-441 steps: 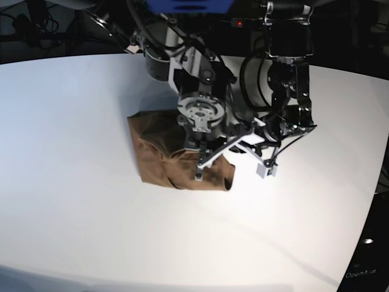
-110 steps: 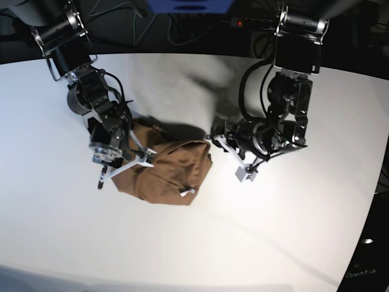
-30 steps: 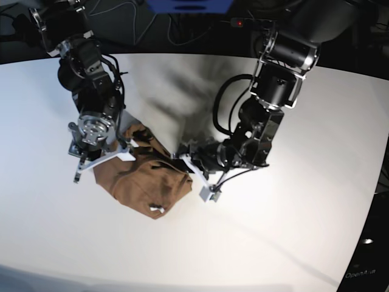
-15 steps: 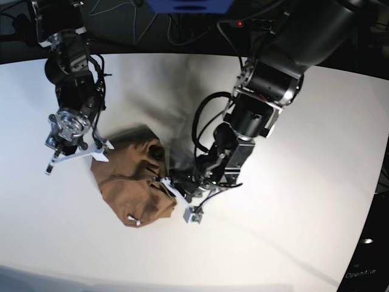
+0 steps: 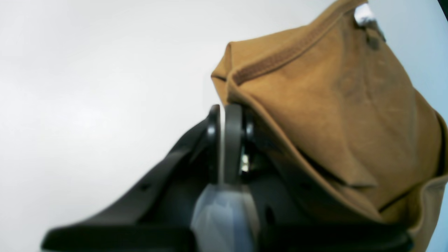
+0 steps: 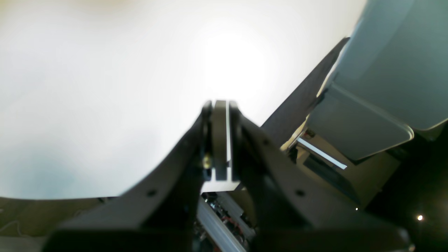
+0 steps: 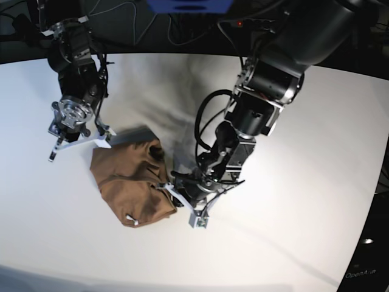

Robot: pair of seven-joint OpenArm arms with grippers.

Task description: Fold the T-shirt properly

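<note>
Two arms low over table (image 7: 316, 182), left fingers (image 5: 227, 115) pinching T-shirt (image 7: 130, 182) edge, right fingers (image 6: 219, 112) closed, empty.

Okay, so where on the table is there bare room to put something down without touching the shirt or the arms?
Bare table lies right of the left end effector, along the near edge, and left of the T-shirt. It is crowded mid-table, where both arms flank the shirt, the right end effector at its far-left corner.

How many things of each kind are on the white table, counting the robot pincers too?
T-shirt: 1, tan-brown
Tag: 1, white, on the T-shirt
Pincers: 2, left pincer and right pincer
Table: 1, white
Total: 5
</note>
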